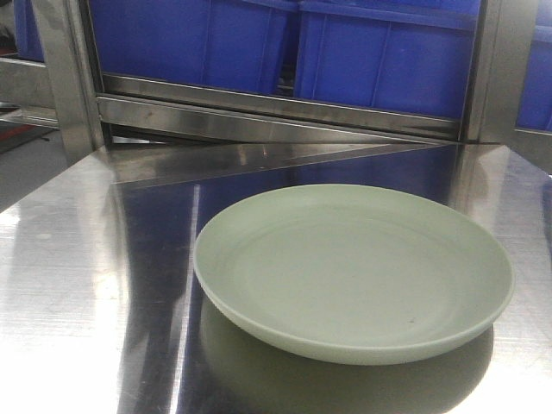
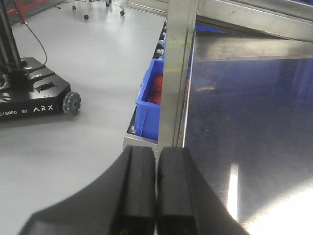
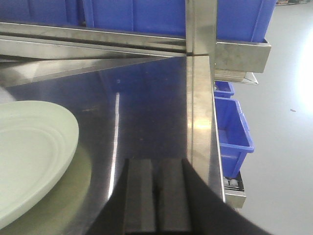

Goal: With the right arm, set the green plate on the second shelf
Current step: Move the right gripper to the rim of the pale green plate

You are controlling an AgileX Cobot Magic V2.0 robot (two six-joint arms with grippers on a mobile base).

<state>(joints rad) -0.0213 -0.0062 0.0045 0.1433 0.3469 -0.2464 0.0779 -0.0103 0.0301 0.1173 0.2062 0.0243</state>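
The green plate [image 1: 354,272], pale sage, matte, with a raised rim and faint rings inside, lies alone on the shiny steel worktop [image 1: 86,259]. Blue bins [image 1: 259,43] fill the shelf behind it. Only the right wrist view shows the right fingers [image 3: 139,196], pressed together and empty, near the plate's edge. Only the left wrist view shows the left fingers [image 2: 139,191], likewise closed and empty, and a black wheeled base [image 2: 34,93] on the floor lettered "SIGNED BY ARX".
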